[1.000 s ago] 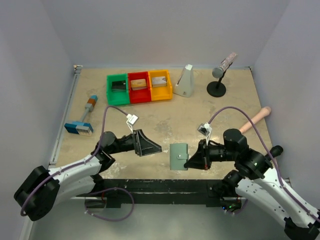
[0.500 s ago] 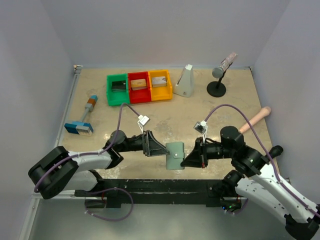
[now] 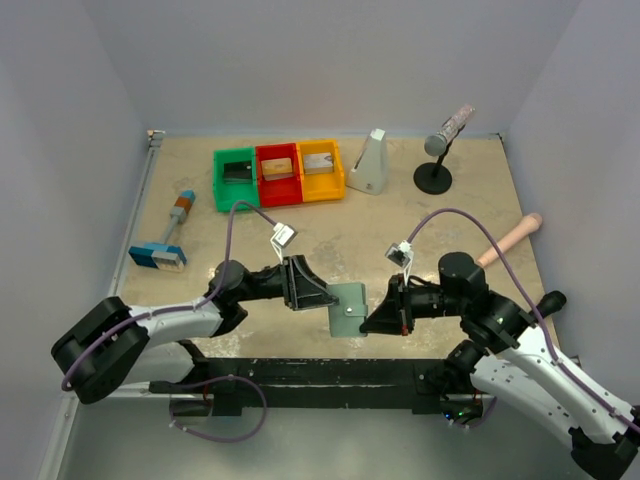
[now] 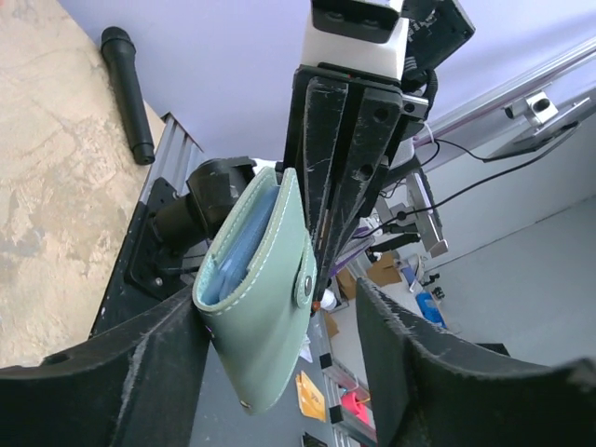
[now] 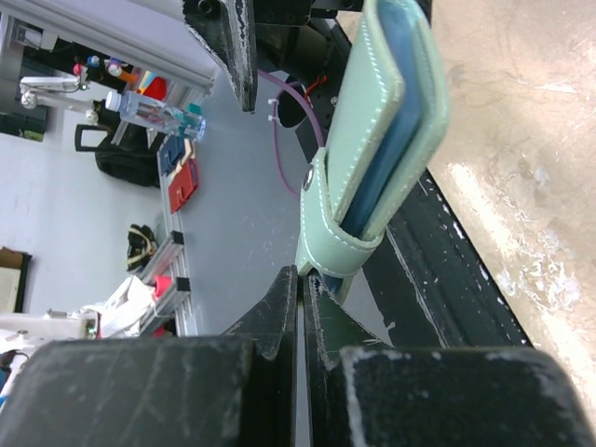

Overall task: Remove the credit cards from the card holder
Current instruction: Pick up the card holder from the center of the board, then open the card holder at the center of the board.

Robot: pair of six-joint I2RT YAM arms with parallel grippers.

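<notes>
Right gripper (image 3: 372, 322): fingers pressed together, pinching the wallet (image 4: 265, 326) at its edge, just beside the snap strap.
Left gripper (image 3: 322, 298): fingers (image 4: 140, 372) spread, one on each side of the wallet. One finger stands clear of the wallet's face. The other is just beside it, and I cannot tell whether it touches.
Wallet: folded shut with the strap snapped over it, held on edge above the table (image 3: 400, 220). It hangs between the two arms, close to the near edge. Its outside is grey-green and a pale blue lining shows at its open side.
Cards: I cannot tell whether any sit in the wallet's blue pockets.
Bins: green (image 3: 236, 180), red (image 3: 278, 172) and yellow (image 3: 320, 168) stand side by side, touching, at the far side. Each holds a small flat thing, too small to identify.
Brush (image 3: 160, 245): lies at the left, well apart from the arms.
Microphone stand (image 3: 437, 150): far right corner.
</notes>
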